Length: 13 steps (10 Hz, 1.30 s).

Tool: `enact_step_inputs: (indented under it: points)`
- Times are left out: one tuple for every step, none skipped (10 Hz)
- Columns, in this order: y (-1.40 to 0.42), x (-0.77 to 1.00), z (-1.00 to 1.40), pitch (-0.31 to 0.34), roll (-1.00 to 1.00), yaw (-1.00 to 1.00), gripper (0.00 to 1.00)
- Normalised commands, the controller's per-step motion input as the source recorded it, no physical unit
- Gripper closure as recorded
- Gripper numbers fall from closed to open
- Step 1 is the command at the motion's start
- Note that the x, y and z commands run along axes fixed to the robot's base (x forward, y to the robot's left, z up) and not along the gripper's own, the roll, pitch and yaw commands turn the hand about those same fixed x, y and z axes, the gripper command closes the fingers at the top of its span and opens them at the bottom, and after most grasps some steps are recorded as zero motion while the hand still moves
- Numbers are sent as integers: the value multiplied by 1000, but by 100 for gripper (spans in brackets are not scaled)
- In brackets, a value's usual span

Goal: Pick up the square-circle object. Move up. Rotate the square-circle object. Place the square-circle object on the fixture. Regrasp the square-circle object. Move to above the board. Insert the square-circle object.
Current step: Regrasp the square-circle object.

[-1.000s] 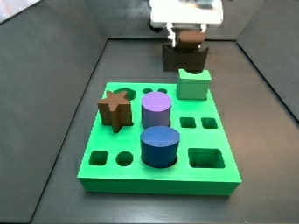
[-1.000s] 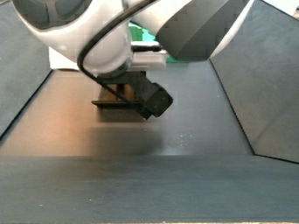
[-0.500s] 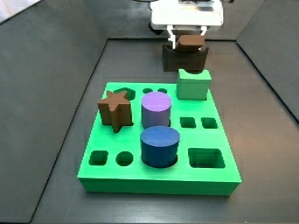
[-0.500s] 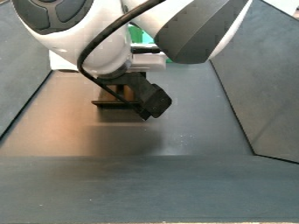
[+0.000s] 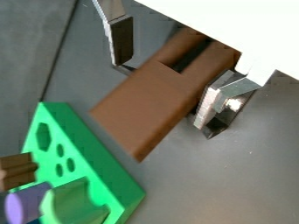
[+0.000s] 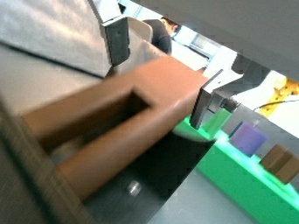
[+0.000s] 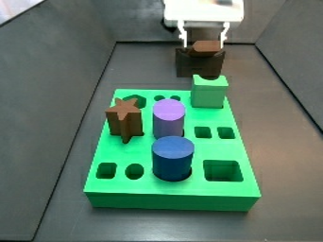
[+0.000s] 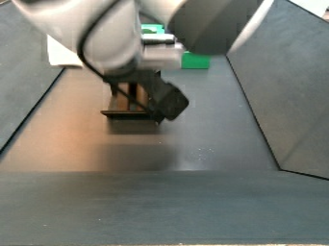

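Square-circle object (image 5: 158,96) between gripper (image 5: 176,74) fingers, over fixture (image 7: 199,62)

Arm (image 8: 154,29): large rounded shells, white and light grey, with a darker grey section; glossy finish; a dark boxy module was mounted low on the wrist. Hand housing: white, boxy, seen at the far end of the table in a side view. Gripper (image 7: 202,36): two flat silver plate fingers (image 5: 121,37) with dark pads, bright metal at the edges in both wrist views.
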Motion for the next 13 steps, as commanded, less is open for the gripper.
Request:
enact_step_inputs:
  points:
    - [10, -38, 1000, 40, 43, 15, 0]
    - [13, -41, 1000, 49, 42, 7, 0]
    - [14, -42, 909, 58, 33, -2, 0]
    - [19, -34, 659, 66, 24, -12, 0]
    - [16, -29, 467, 72, 25, -19, 0]
    - [14, -27, 211, 69, 25, -28, 0]
    - [0, -1000, 0, 18, -48, 20, 0]
    - [1, -1000, -32, -32, -69, -1, 0]
    - [0, -1000, -12, -56, -51, -16, 0]
    - [-3, -1000, -13, -70, -38, -13, 0]
    - [1, -1000, -6, -94, -19, -3, 0]
    - [-2, -1000, -2, -108, -7, 6, 0]
    - [-4, -1000, 2, -123, 4, 20, 0]
